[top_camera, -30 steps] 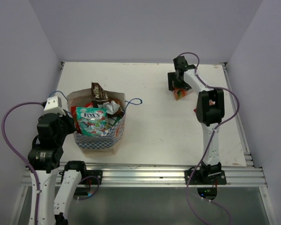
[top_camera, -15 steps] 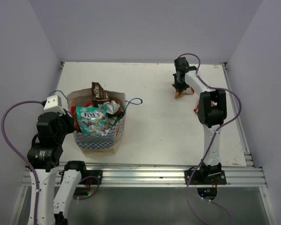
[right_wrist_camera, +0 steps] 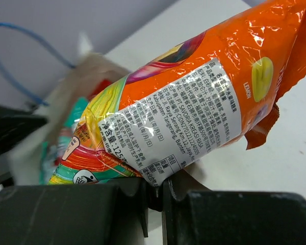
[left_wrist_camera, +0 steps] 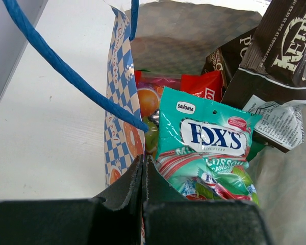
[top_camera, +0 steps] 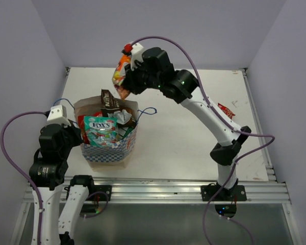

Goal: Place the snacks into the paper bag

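Two arms work over a white table (top_camera: 183, 138), the right one stretched far across toward the left side. The paper bag (top_camera: 109, 150) stands upright near the left arm, mouth open and already crowded. The left gripper (left_wrist_camera: 143, 176) is closed, and its jaws look pinched on the bag's near rim, likely to keep the wall from folding in and the bag from sliding while packets drop in. The biggest item inside is the brown bag (left_wrist_camera: 280, 51), leaning against the far wall and poking above the rim. The teal packet (left_wrist_camera: 209, 148) lies in front of it, face up, over red and orange packs. The right gripper (right_wrist_camera: 153, 196) is clamped on the bottom edge of an orange packet (right_wrist_camera: 194, 112), which is carried in the air above and just behind the bag's far rim. Holding it high should let it clear the brown bag before release. It hangs tilted, so it may catch on the rim. One small red pack (top_camera: 225, 109) sits on the table near the right edge, well apart from the bag, so the task is close to done but not finished. A blue cord handle (left_wrist_camera: 66, 76) loops loose outside the rim.
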Robot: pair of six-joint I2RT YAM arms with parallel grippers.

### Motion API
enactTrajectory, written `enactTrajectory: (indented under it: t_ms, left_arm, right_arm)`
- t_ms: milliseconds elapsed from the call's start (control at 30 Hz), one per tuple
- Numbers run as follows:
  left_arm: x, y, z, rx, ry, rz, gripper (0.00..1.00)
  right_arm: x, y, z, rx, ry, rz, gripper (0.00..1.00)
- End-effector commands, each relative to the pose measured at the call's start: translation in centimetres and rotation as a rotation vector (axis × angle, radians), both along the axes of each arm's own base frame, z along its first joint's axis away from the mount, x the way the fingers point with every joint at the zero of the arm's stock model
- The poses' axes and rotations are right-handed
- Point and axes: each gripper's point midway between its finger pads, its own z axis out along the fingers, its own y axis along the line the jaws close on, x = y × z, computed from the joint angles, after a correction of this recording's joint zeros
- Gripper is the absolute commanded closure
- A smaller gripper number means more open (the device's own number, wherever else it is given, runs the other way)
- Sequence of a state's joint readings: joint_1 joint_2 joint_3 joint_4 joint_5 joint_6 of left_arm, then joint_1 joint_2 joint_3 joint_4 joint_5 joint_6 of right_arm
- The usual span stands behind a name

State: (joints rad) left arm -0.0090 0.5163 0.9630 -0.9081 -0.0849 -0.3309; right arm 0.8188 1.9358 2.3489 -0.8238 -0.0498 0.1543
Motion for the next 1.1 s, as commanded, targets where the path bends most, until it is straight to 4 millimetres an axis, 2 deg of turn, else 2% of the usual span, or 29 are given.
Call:
enactTrajectory:
  t_ms: [0, 33, 67, 133, 167, 367, 433, 500, 567, 600, 633, 667, 733, 767, 800, 833, 900, 933, 967, 1000, 1033, 1067]
  left_arm:
    - [0.3, -0.8, 2.4, -0.032, -0.099, -0.032, 1.00]
    - [0.3, -0.9, 2.4, -0.034, -0.100, -0.033, 1.00]
    - [0.2, -0.9, 2.5, -0.035, -0.103, -0.034, 1.00]
    - [0.1, -0.9, 2.7, -0.036, -0.110, -0.032, 1.00]
    - [0.0, -0.8, 2.8, -0.033, -0.111, -0.027, 1.00]
    - [-0.9, -0.5, 2.8, -0.027, -0.119, -0.013, 1.00]
    - [-0.9, -0.5, 2.8, -0.028, -0.121, -0.011, 1.00]
    - [-1.0, -0.5, 2.9, -0.030, -0.127, -0.011, 1.00]
    - [-0.9, -0.5, 2.9, -0.031, -0.128, -0.014, 1.00]
    - [-0.9, -0.6, 2.8, -0.032, -0.127, -0.016, 1.00]
    - [-1.0, -0.6, 2.8, -0.036, -0.129, -0.017, 1.00]
    - [-1.0, -0.6, 2.6, -0.036, -0.126, -0.017, 1.00]
    - [-1.0, -0.7, 2.6, -0.039, -0.127, -0.021, 1.00]
    - [-1.0, -0.7, 2.6, -0.040, -0.126, -0.022, 1.00]
    - [-0.9, -0.7, 2.4, -0.040, -0.122, -0.022, 1.00]
    - [-0.9, -0.8, 2.5, -0.040, -0.125, -0.024, 1.00]
    - [-0.8, -0.9, 2.3, -0.044, -0.124, -0.027, 1.00]
    - [-0.7, -1.0, 2.2, -0.047, -0.122, -0.034, 1.00]
    - [-0.6, -1.1, 2.3, -0.048, -0.128, -0.039, 1.00]
    - [-0.6, -1.1, 2.3, -0.051, -0.127, -0.041, 1.00]
    - [-0.5, -1.3, 2.1, -0.053, -0.125, -0.049, 1.00]
    - [-0.3, -1.3, 2.2, -0.054, -0.128, -0.051, 1.00]
  right_arm:
    - [-4.8, 2.5, -1.0, -0.024, 0.077, 0.132, 1.00]
    - [-5.4, 3.5, -2.6, -0.050, 0.104, 0.151, 1.00]
    - [-7.0, 4.5, -4.3, -0.080, 0.142, 0.191, 1.00]
    - [-8.6, 5.6, -6.6, -0.129, 0.186, 0.223, 1.00]
    - [-10.0, 6.1, -8.3, -0.182, 0.208, 0.246, 1.00]
    - [-15.1, 7.3, -14.1, -0.330, 0.346, 0.332, 1.00]
    - [-16.2, 6.8, -15.3, -0.388, 0.380, 0.338, 1.00]
    - [-17.0, 7.2, -15.6, -0.421, 0.372, 0.352, 1.00]
    - [-16.4, 7.0, -14.0, -0.416, 0.322, 0.319, 0.99]
    - [-16.1, 6.8, -12.6, -0.394, 0.294, 0.309, 0.90]
    - [-15.2, 6.5, -10.4, -0.364, 0.234, 0.275, 0.72]
    - [-14.7, 6.2, -8.7, -0.345, 0.188, 0.257, 0.33]
    - [-12.9, 4.0, -3.8, -0.268, 0.089, 0.161, 0.08]
    - [-12.2, 2.9, -2.2, -0.240, 0.060, 0.119, 0.01]
    - [-12.0, 0.6, 1.2, -0.175, 0.015, 0.077, 0.01]
    - [-10.0, -1.3, 1.7, -0.170, -0.003, -0.012, 0.01]
    - [-8.3, -4.8, 3.4, -0.135, -0.021, -0.115, 0.01]
    - [-6.5, -8.3, 3.6, -0.138, -0.030, -0.214, 0.01]
    - [-5.1, -10.9, 3.7, -0.158, -0.056, -0.312, 0.01]
    - [-4.1, -12.8, 3.3, -0.178, -0.063, -0.371, 0.01]
    - [-2.3, -16.4, 1.6, -0.216, -0.051, -0.473, 0.01]
    - [-1.1, -18.7, 0.4, -0.255, -0.050, -0.551, 0.01]
